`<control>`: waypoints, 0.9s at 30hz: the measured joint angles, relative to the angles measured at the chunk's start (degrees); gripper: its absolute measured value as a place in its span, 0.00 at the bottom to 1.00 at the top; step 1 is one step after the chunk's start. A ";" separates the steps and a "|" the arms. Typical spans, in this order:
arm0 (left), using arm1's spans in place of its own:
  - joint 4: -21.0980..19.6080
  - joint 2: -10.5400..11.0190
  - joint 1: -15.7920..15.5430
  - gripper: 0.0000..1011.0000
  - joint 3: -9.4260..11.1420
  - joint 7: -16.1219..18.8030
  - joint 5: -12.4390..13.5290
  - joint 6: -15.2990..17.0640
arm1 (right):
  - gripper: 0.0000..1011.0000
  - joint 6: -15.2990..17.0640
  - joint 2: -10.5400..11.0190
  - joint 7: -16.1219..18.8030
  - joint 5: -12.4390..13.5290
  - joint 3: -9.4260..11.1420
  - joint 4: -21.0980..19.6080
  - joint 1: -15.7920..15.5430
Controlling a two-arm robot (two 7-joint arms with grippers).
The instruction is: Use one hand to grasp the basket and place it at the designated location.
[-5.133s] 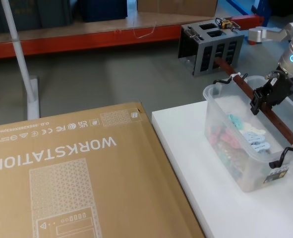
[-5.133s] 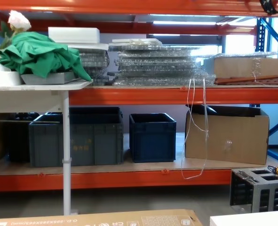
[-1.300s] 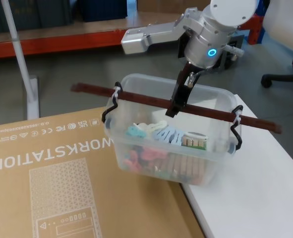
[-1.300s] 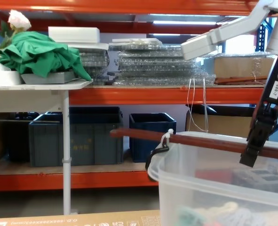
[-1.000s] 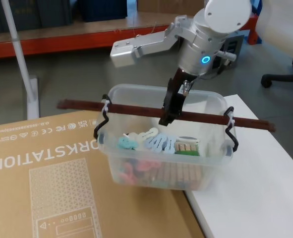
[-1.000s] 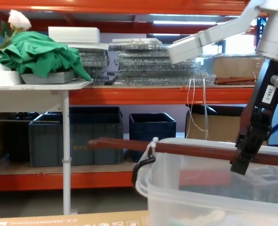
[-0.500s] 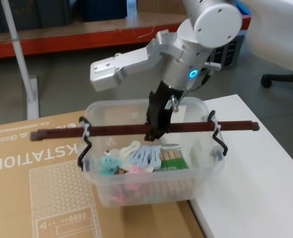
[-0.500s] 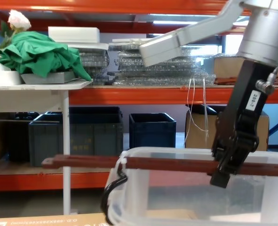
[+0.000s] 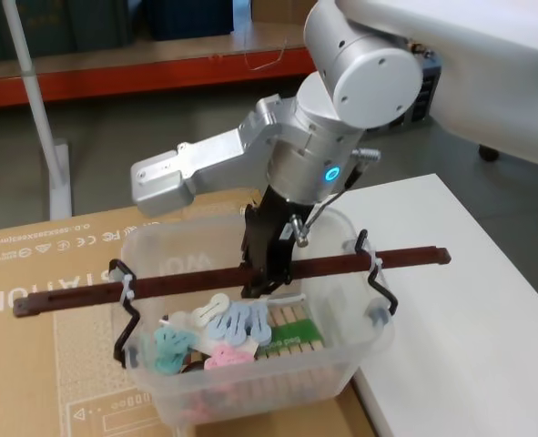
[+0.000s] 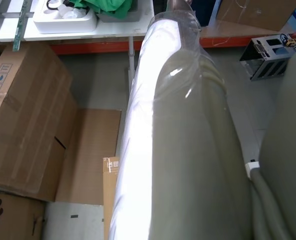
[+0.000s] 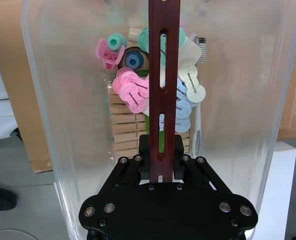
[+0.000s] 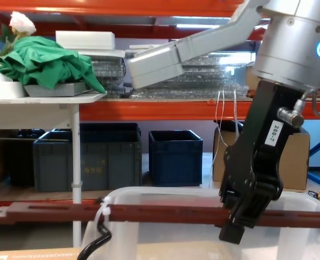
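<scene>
basket (image 9: 337,369): hangs from my right end effector (image 9: 261,280), over the cardboard box (image 9: 32,273), right wall at the white counter (image 9: 460,300) edge.
grip: clamped narrow on the reddish-brown handle (image 9: 187,282), near mid-bar.
right wrist view: handle slots, pastel clips (image 11: 132,92) beneath.
chest view: dark crates (image 12: 175,157) on the shelf beyond.
room: handle ends jut past both basket walls.

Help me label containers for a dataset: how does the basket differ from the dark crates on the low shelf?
The basket is translucent whitish; the crates are opaque dark blue-grey. The basket is held by its bar handle in the shut right gripper; the crates sit on a shelf. Both are boxy, open-topped containers.
</scene>
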 joint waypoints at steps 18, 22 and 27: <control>0.00 0.00 0.00 0.00 -0.01 0.00 0.00 0.00 | 0.23 4.16 -0.50 -4.56 -3.25 -2.23 -5.25 -1.76; 0.00 0.00 0.00 0.00 0.02 0.00 0.00 0.00 | 0.23 5.76 -0.77 -5.59 -5.01 -3.16 -5.61 -2.26; 0.00 0.00 0.00 0.00 0.00 0.00 0.00 0.00 | 0.23 7.15 -1.37 -6.24 -6.28 -4.11 -5.51 -2.64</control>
